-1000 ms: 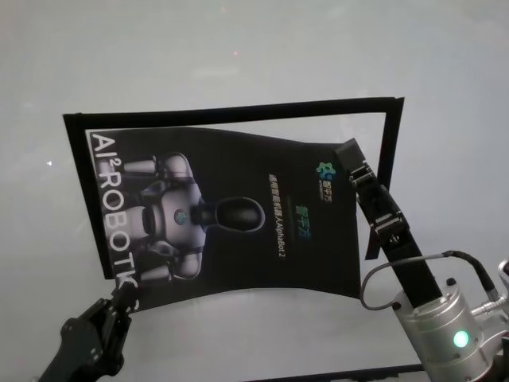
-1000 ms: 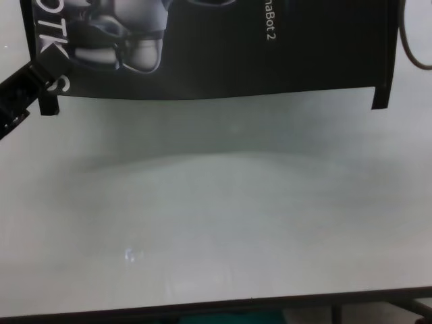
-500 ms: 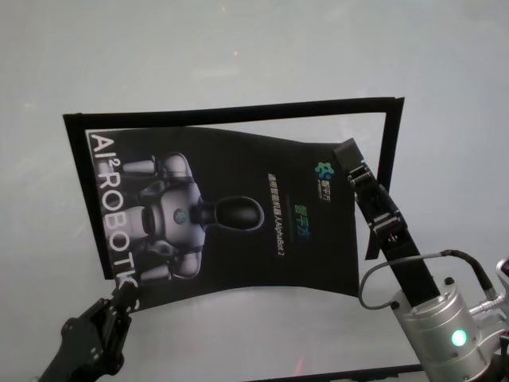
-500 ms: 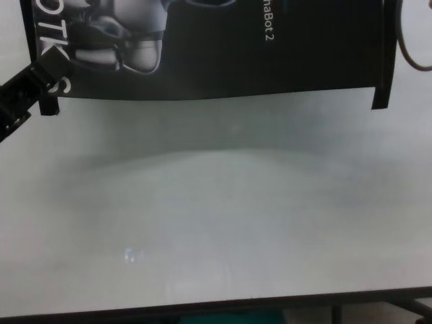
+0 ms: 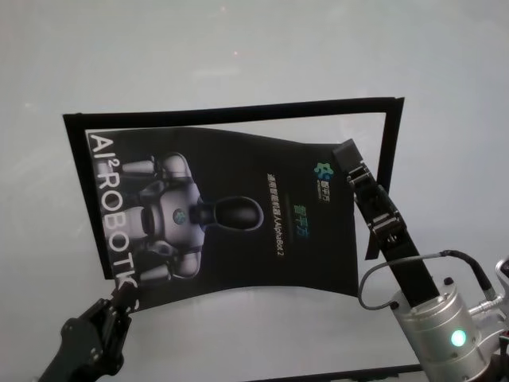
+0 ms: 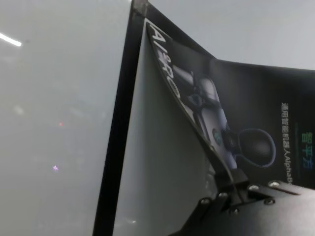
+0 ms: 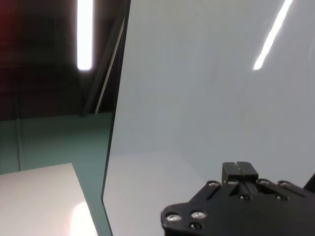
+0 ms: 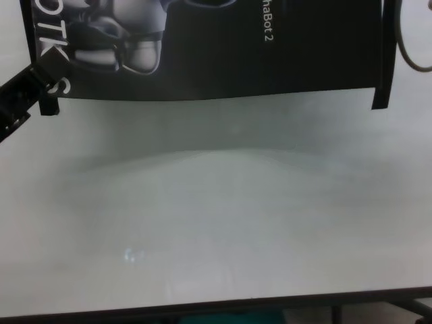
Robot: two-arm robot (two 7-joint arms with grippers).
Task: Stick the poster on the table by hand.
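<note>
Poster [image 5: 231,215]: black sheet on the table [image 5: 238,48], far edge along a tape strip [image 5: 238,110]; near edge bowed up off the surface
Left gripper [image 5: 123,296]: clamped on the poster's near-left corner
Right gripper [image 5: 350,155]: tip at the poster's right edge; cannot tell its finger state
Tape: 2 side strips at left and right

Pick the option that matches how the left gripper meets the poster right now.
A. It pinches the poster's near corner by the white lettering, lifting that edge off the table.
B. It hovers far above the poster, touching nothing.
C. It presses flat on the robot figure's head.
A: the left gripper is shut on the poster at its near corner by the lettering, and the left wrist view shows that edge raised off the table.
</note>
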